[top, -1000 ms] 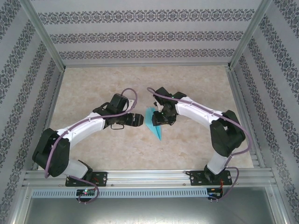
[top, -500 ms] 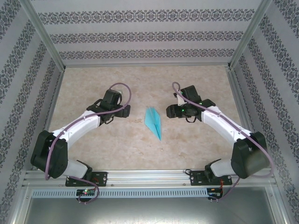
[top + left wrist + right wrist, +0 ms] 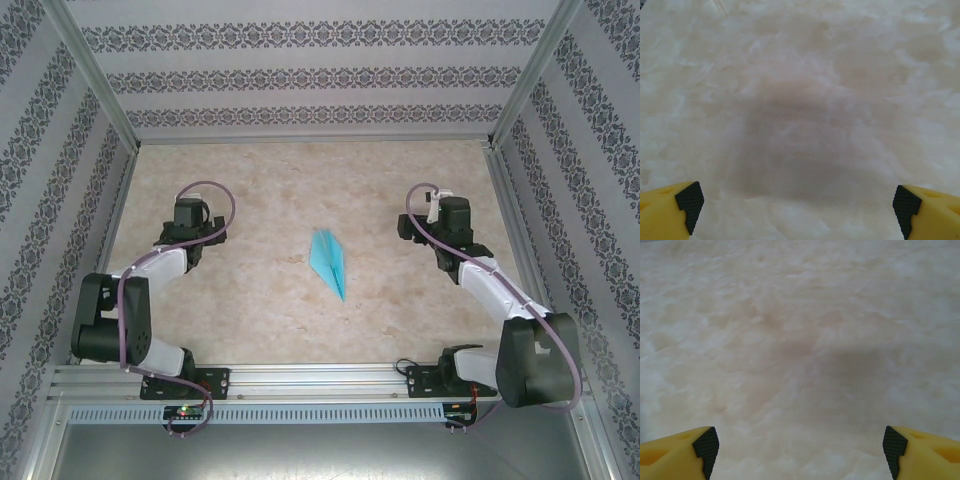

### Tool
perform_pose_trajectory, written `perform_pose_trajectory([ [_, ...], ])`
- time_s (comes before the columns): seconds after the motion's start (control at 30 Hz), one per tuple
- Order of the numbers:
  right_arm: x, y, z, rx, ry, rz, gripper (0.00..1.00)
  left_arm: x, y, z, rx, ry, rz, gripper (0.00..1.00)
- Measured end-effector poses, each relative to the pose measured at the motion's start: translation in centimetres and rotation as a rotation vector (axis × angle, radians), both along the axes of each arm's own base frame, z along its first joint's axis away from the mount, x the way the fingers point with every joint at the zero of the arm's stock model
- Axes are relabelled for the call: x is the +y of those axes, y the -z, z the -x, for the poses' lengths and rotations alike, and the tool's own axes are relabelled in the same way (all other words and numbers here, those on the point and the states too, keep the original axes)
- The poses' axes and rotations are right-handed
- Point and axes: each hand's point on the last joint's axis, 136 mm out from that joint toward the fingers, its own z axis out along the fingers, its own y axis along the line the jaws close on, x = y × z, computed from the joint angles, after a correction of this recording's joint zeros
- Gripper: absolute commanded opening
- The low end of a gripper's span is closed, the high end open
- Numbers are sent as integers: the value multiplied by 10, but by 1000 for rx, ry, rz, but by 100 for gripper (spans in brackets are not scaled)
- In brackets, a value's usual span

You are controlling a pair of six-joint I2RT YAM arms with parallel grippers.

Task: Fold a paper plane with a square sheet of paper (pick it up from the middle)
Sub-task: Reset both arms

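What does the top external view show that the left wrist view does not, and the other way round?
Top external: the paper plane lying alone in the middle of the table. Left wrist: close up, the left gripper with its fingers spread wide and nothing between them. Both: the pale marbled table surface.

We saw the paper plane [image 3: 329,262] in light turquoise-blue, lying on a table [image 3: 250,170] mottled beige and cream like marble. The walls [image 3: 320,75] were white with bands of dark grey ornamental print. The left arm [image 3: 160,265] and right arm [image 3: 490,285] were white with black joints, with purple cables [image 3: 207,184]. The left gripper [image 3: 799,202] and right gripper [image 3: 800,445] had yellow fingers [image 3: 660,215] with black textured pads [image 3: 689,197].
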Motion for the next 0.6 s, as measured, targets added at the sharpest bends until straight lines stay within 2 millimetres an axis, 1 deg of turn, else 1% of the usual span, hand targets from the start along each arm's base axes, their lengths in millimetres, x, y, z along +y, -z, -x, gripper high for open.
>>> perform_pose_trajectory([
  [0.03,-5,3,-1,-12,10,12,94,1,4,-1,-5,5,-7,100],
  [0.1,-17,11,-1,-40,34,36,97,1,13,-4,-17,15,-10,100],
  [0.23,-37,30,1,-68,82,48,97,-1,24,-14,-20,42,2,100],
  [0.33,-48,37,-5,-89,110,38,98,-4,25,-18,-26,58,8,100],
  [0.43,-51,38,-14,-121,115,28,97,-5,20,-23,-56,63,11,100],
  [0.53,-49,41,-20,-137,100,19,97,-6,15,-26,-81,67,11,100],
  [0.6,-47,38,-22,-153,92,14,98,-6,12,-28,-94,69,12,100],
])
